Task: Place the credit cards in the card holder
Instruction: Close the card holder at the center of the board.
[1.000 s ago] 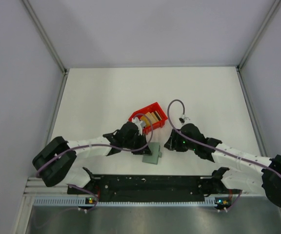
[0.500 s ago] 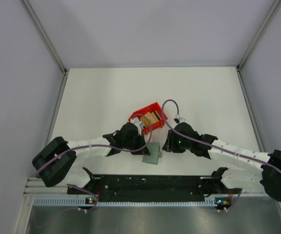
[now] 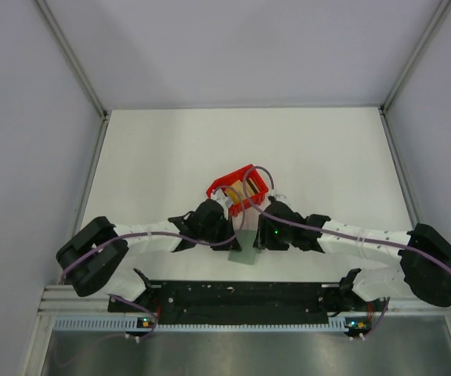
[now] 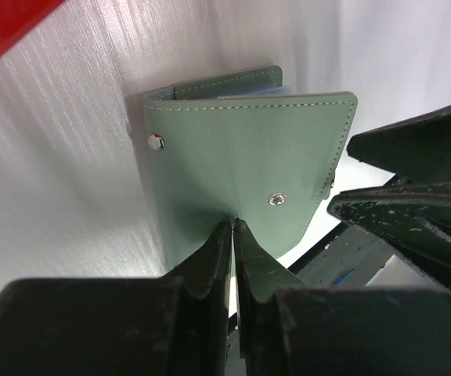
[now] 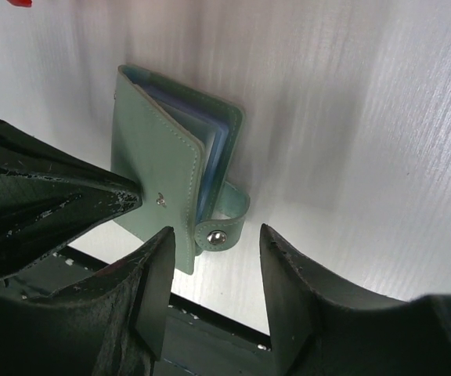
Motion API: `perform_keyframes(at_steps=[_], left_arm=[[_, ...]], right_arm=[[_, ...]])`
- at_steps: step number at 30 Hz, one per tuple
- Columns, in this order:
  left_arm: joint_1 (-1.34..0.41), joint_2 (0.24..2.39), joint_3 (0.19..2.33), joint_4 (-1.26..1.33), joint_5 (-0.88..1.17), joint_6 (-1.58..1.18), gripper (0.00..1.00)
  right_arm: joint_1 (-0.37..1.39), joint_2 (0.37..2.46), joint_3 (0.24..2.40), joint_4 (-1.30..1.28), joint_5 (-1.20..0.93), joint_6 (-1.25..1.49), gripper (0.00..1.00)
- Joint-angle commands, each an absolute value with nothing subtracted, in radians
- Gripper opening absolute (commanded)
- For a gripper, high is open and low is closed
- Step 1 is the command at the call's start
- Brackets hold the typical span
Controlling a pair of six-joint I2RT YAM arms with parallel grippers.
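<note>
The grey-green card holder (image 4: 241, 149) lies on the table near the front edge, its cover slightly raised so the blue sleeves (image 5: 214, 137) show. It also shows in the top view (image 3: 246, 249). My left gripper (image 4: 232, 225) is shut, with its tips resting on the cover's face. My right gripper (image 5: 216, 235) is open around the holder's snap strap (image 5: 224, 227), without touching it. In the top view the left gripper (image 3: 231, 232) and right gripper (image 3: 256, 236) are apart, with the holder showing between them. Tan credit cards (image 3: 247, 190) stand in the red bin (image 3: 221, 186).
The red bin stands just behind both wrists, and its corner shows in the left wrist view (image 4: 6, 16). The right arm's purple cable (image 3: 250, 174) loops over the bin. The black base rail (image 3: 241, 294) runs just in front of the holder.
My right gripper has moved left, from beside the bin to the holder's strap side. Its cable now crosses the bin. The left gripper has stayed on the holder.
</note>
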State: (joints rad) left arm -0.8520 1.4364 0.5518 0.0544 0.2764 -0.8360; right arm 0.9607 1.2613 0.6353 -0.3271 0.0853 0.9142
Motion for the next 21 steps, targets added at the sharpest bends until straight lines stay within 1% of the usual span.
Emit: perform_keyframes(at_steps=[1, 8, 11, 13, 14, 16, 17, 18, 20, 21], left_arm=[[-0.864, 1.471, 0.535, 0.028, 0.207, -0.825, 0.08], [-0.865, 1.46, 0.509, 0.057, 0.19, -0.845, 0.09], [-0.865, 1.466, 0.508, 0.064, 0.198, -0.845, 0.09], [-0.865, 1.466, 0.505, 0.067, 0.199, -0.848, 0.08], [-0.865, 1.465, 0.502, 0.071, 0.198, -0.851, 0.08], [-0.865, 1.463, 0.499, 0.072, 0.193, -0.853, 0.08], [-0.865, 1.465, 0.499, 0.072, 0.193, -0.853, 0.08], [-0.865, 1.463, 0.499, 0.071, 0.193, -0.853, 0.09], [-0.867, 1.463, 0.499, 0.071, 0.192, -0.853, 0.08], [-0.865, 1.465, 0.497, 0.071, 0.192, -0.853, 0.08]], right_arm=[[1.0, 1.304, 0.701, -0.333, 0.123, 0.939, 0.47], [1.048, 1.368, 0.759, -0.417, 0.205, 0.933, 0.46], [1.049, 1.382, 0.784, -0.457, 0.248, 0.928, 0.41], [1.049, 1.381, 0.784, -0.463, 0.247, 0.925, 0.34], [1.051, 1.376, 0.782, -0.465, 0.247, 0.928, 0.33], [1.052, 1.368, 0.778, -0.468, 0.253, 0.925, 0.24], [1.051, 1.364, 0.776, -0.472, 0.256, 0.927, 0.22], [1.051, 1.358, 0.778, -0.482, 0.259, 0.928, 0.22], [1.052, 1.347, 0.775, -0.488, 0.264, 0.927, 0.17], [1.052, 1.342, 0.776, -0.495, 0.271, 0.925, 0.17]])
